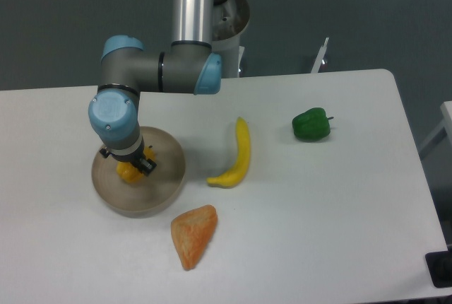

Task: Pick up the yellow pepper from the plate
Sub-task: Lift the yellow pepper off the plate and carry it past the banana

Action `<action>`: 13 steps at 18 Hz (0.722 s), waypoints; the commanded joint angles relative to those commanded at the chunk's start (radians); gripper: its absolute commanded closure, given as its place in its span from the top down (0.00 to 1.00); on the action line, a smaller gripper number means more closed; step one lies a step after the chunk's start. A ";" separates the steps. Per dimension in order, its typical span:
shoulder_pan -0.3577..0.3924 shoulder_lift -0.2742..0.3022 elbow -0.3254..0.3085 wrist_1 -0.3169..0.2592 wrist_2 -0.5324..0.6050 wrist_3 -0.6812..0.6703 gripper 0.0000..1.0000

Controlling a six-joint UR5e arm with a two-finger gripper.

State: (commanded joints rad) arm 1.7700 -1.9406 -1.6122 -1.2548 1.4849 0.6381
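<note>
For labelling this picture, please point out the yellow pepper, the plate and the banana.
yellow pepper (pixel 128 173): fixed camera, lower body showing under the gripper.
plate (pixel 168 184): fixed camera, bare right side near the rim.
banana (pixel 241 150): fixed camera, middle of its curved body.

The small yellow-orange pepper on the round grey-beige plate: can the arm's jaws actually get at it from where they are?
Probably yes. The gripper hangs right over the small yellow-orange pepper on the round grey-beige plate, with nothing between them. The wrist hides the jaws, so whether they grip it cannot be told.
</note>
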 joint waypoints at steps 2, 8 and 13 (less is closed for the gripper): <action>0.029 0.018 0.008 -0.002 -0.002 0.003 0.00; 0.215 0.023 0.169 -0.057 -0.081 0.072 0.02; 0.379 0.023 0.233 -0.060 -0.057 0.300 0.02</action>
State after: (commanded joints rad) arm 2.1488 -1.9175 -1.3791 -1.3146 1.4280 0.9383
